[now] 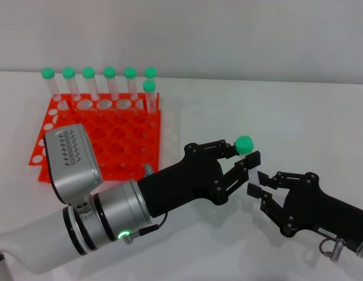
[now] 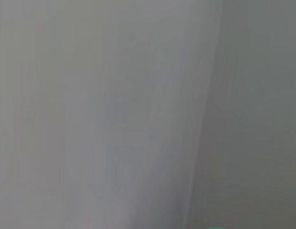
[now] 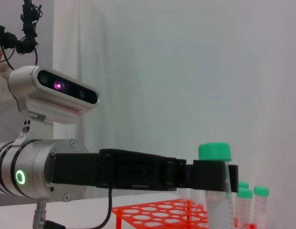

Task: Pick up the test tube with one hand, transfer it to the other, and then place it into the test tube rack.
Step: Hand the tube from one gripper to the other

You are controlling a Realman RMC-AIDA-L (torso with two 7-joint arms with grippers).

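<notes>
Nearest me, my right end effector (image 1: 259, 182) hangs low over the white table (image 1: 275, 111), its fingers gripping the tube's lower end.

Next to it, my left end effector (image 1: 243, 159), on the green-lit arm, is closing on the test tube (image 1: 247, 153). The fingers are closing around the clear body directly beneath the green cap (image 3: 215, 151), and the right wrist view shows the tube standing upright between them, cap uppermost. The left wrist view shows only blank grey and tells me nothing.

I judge the tube light, stiff and hollow. Its smooth plastic wall is probably slippery, so a pinch could let it swing or slide. High on the body, close under the cap, seems the best hold, since the cap's rim acts as a stop. That hold also leaves the pointed tip free to enter a hole.

Farther off stands the test tube rack (image 1: 120, 140), orange-red, with other green-capped tubes (image 1: 89, 82) upright along its far row and many open holes nearer me.
</notes>
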